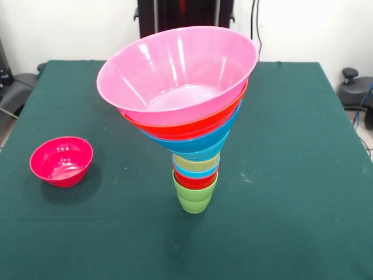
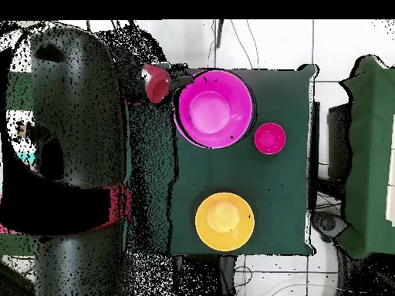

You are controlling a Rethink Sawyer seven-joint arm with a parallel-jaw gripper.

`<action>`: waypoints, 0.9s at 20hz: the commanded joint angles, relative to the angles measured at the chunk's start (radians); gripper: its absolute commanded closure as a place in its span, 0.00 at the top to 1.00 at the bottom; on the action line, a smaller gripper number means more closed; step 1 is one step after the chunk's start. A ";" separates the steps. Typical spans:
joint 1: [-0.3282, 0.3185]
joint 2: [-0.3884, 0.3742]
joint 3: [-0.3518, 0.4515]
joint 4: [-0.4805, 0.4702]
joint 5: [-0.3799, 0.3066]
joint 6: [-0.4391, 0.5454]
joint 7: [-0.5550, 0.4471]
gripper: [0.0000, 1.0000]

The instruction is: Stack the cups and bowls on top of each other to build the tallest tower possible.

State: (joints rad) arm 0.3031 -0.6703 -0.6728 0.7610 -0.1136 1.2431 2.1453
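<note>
Tower (image 1: 192, 134) is standing on its own around the middle of the green table (image 1: 291, 175), a bit toward the camera side in the front view. From the bottom up it goes lime green cup (image 1: 195, 198), red cup (image 1: 195, 182), a thin light blue rim, yellow cup (image 1: 197, 163), blue bowl (image 1: 201, 146), red-orange bowl (image 1: 175, 127), and the big pink bowl (image 1: 175, 76) on top. The whole thing flares out like a funnel, and the top bowls look tipped toward the camera.

The small magenta bowl (image 1: 61, 161) sits upright by itself on the cloth, well apart from the tower, on the left in the front view. From overhead I can also see the yellow-orange bowl (image 2: 224, 221) alone on the table, toward the robot's side, clear of the stack.

The arm (image 2: 69, 154) is swung off beside the table in the overhead view. A red and black piece near the pink bowl's rim looks like the gripper (image 2: 158, 81), but I can't tell what state it's in.
</note>
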 commanded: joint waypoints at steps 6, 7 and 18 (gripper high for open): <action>-0.011 -0.117 0.110 0.042 -0.042 0.159 -0.336 1.00; -0.009 -0.120 0.112 0.052 -0.045 0.150 -0.331 1.00; -0.006 -0.133 0.123 0.072 -0.053 0.135 -0.306 1.00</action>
State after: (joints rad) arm 0.3001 -0.8290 -0.6659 0.7334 -0.1140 1.2964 2.1069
